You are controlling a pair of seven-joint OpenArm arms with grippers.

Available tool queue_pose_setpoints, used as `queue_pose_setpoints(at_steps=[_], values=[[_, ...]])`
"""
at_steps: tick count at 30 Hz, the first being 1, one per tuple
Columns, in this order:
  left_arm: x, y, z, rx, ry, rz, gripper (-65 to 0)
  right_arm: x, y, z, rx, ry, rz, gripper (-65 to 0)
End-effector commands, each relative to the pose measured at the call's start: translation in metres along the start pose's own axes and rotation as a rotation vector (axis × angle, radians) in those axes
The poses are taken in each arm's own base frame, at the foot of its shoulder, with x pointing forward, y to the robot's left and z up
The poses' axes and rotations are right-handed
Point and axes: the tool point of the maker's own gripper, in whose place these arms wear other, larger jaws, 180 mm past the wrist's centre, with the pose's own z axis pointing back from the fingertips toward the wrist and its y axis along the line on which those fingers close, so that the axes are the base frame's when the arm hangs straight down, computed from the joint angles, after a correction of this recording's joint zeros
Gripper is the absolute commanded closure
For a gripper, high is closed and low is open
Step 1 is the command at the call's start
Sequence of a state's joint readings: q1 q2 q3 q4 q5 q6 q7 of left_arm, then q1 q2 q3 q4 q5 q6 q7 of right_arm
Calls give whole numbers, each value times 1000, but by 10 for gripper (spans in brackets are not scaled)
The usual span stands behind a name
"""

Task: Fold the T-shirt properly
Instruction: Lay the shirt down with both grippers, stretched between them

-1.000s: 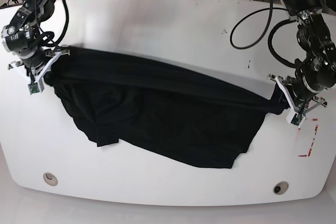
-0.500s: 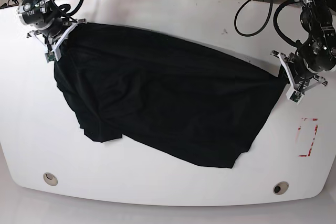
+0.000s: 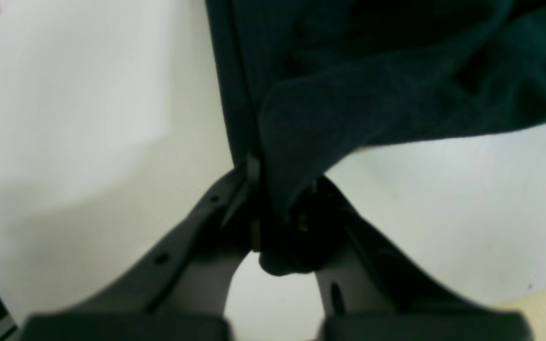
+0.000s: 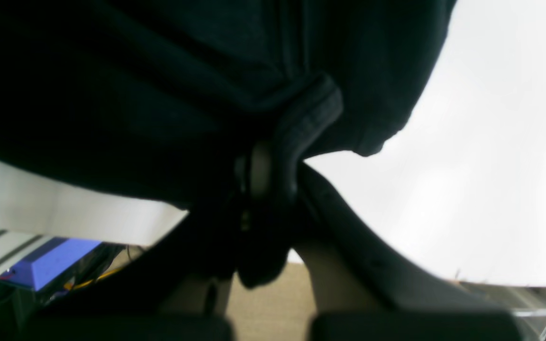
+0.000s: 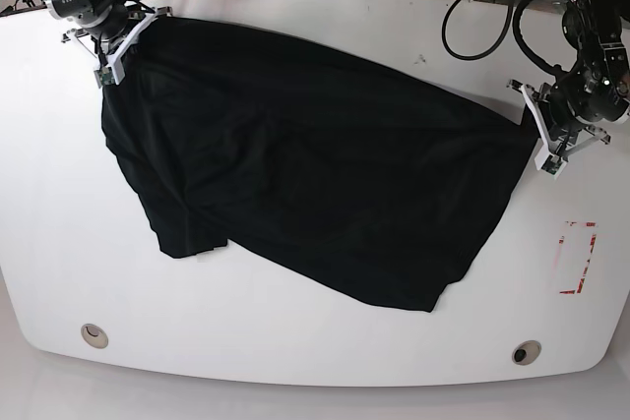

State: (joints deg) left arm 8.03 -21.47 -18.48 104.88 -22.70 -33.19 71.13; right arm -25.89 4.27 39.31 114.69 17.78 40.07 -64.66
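Two grippers, the left gripper (image 5: 547,140) and the right gripper (image 5: 116,49), each pinch a far corner of the T-shirt (image 5: 315,164) spread across the table (image 5: 315,341); next, I think, they lay it flat.

White table (image 5: 325,31) with black T-shirt (image 5: 315,164) spread across, red marks (image 5: 579,258) near right edge.

One black T-shirt (image 5: 315,174) lies on one white table (image 5: 315,341). Two robot arms stand over it, each with one gripper: the left gripper (image 5: 539,135) and the right gripper (image 5: 120,46). Two round holes are set in the table's near edge, one (image 5: 94,334) at each corner (image 5: 525,352). One red marking (image 5: 579,258) sits by the table's edge.
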Motion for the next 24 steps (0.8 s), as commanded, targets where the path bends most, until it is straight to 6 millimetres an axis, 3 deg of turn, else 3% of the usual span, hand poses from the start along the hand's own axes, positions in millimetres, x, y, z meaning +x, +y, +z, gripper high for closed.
queue_pose_setpoints(at_steps=[1,8,17,20,24], values=[[-1,6,2,12,1,0,0,0,2,2,-1,-15,-4,0],[-27,3,-3,-6,65,16,0,-11,8,2,11,9,-18,0],[-57,20,9,39,120,53,0,-23,19,-9,56,42,-51,-5],[-70,28,16,59,149,57,0,-24,28,-15,87,53,-40,-60],[-74,29,17,60,161,52,0,-22,30,-15,92,50,-26,-230]])
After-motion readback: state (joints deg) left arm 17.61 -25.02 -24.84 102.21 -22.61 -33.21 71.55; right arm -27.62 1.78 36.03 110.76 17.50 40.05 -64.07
